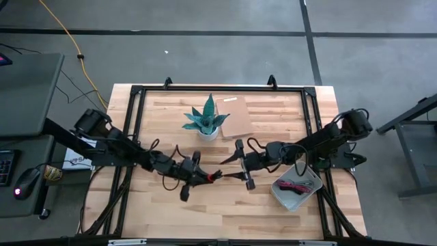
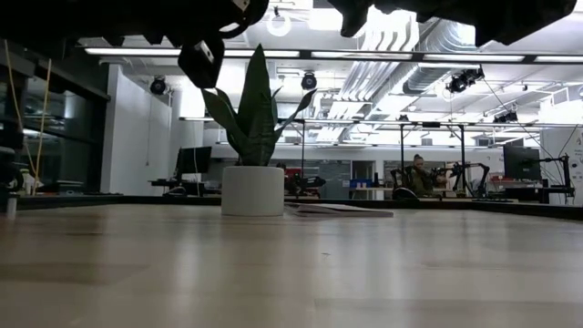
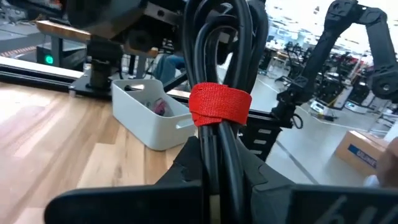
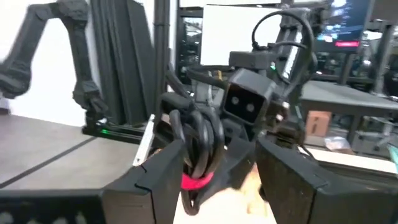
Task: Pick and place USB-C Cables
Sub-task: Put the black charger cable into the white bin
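Note:
A black USB-C cable bundle (image 3: 219,56) bound with a red strap (image 3: 219,104) hangs above the table's middle, and my left gripper (image 1: 202,175) is shut on it. The bundle's looped end (image 4: 200,140) points toward my right gripper (image 4: 217,158). That gripper stands open just right of it, level and facing it, with its fingers apart from the cable. A pink-magenta cable (image 1: 295,184) lies in the grey tray (image 1: 278,190) at the right, and it also shows in the tray (image 3: 157,107) in the left wrist view. My left gripper pinches the bundle between its two fingers just behind the red strap (image 3: 219,163). The fingers come level from the table's left and lie along the bundle. The bundle sticks out past the fingertips toward the table's right, lifted clear of the table.
A potted plant (image 1: 207,120) in a white pot (image 2: 253,189) stands at the far middle, with a flat brown board (image 1: 236,116) beside it. A black frame (image 1: 135,109) runs around the tabletop. Bare wood lies along the near edge.

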You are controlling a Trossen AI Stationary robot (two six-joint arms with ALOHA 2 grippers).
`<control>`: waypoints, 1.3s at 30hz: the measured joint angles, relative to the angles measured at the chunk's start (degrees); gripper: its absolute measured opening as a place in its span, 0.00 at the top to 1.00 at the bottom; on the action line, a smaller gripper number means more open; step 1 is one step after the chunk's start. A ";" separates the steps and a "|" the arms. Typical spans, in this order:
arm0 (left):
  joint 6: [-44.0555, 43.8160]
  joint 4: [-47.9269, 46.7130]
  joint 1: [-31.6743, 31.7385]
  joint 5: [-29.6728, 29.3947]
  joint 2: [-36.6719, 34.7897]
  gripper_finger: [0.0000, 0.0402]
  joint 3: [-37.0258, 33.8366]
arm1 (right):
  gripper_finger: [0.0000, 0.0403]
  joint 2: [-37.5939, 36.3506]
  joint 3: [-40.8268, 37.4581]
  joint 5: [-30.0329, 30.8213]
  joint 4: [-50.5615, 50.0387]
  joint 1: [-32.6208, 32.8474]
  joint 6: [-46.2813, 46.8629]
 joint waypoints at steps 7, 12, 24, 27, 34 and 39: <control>-0.80 -0.38 -0.05 0.25 1.26 0.98 0.71 | 0.52 2.70 2.67 -2.54 -0.16 0.01 0.04; -0.95 0.65 0.10 -1.11 1.22 0.98 1.04 | 0.52 3.02 3.53 -2.84 -5.00 -0.04 0.29; -1.58 0.05 0.04 -2.31 1.20 0.97 1.02 | 0.52 2.89 4.22 -4.22 -4.76 -0.01 1.05; -2.15 -0.68 0.06 -2.24 1.20 0.97 1.02 | 0.52 2.89 4.22 -4.22 -4.74 -0.01 1.05; -2.44 -0.87 0.04 -2.19 1.20 0.97 0.97 | 0.57 2.89 4.22 -4.10 -4.73 -0.01 2.58; -2.44 -1.13 0.04 -2.58 1.20 0.97 0.95 | 0.75 2.86 4.22 -2.34 -5.33 -0.03 2.26</control>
